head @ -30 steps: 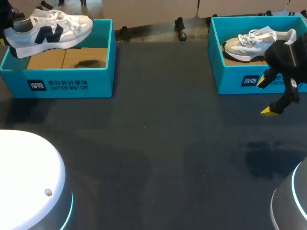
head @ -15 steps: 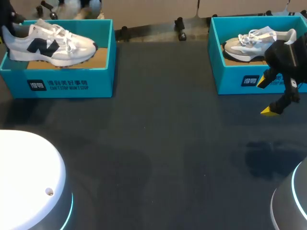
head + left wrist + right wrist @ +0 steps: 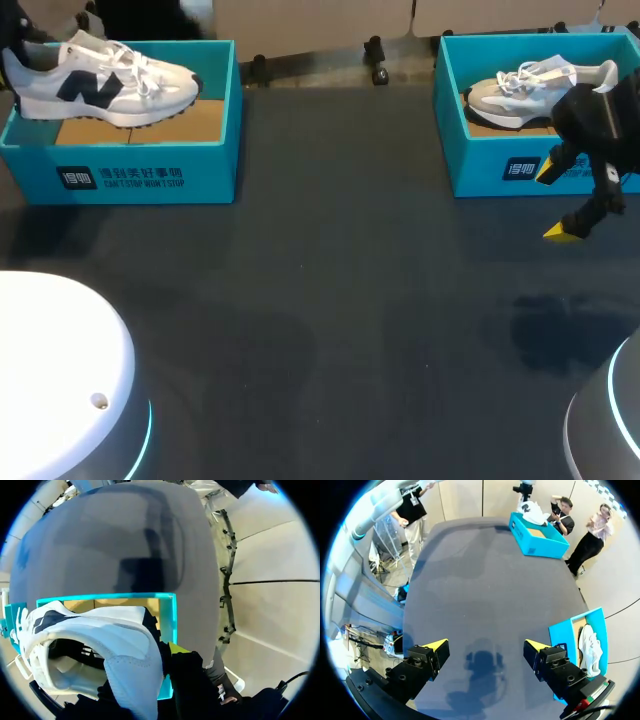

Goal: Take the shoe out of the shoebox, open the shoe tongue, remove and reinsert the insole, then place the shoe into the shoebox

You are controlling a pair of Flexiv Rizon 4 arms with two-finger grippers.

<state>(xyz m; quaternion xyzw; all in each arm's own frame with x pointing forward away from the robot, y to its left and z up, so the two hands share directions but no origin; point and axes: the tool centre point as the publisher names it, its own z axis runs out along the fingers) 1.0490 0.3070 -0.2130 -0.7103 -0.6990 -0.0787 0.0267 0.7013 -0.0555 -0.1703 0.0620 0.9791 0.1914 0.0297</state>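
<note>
Sneaker [image 3: 105, 85] lengthwise over left shoebox [image 3: 215, 165], toe toward table middle; my left gripper [image 3: 167, 655] clamps heel. Right gripper [image 3: 482, 652] wide open, well apart.

The head camera looks down from high behind onto the bench [image 3: 350, 300], with both shoeboxes at its far edge. The left wrist camera sits tight against the sneaker [image 3: 100, 640], facing over the left shoebox [image 3: 172, 615]. The right wrist camera hangs high above the bench. The right shoebox [image 3: 565, 630] lies beside the right claw [image 3: 485, 649], and the left one far ahead.
</note>
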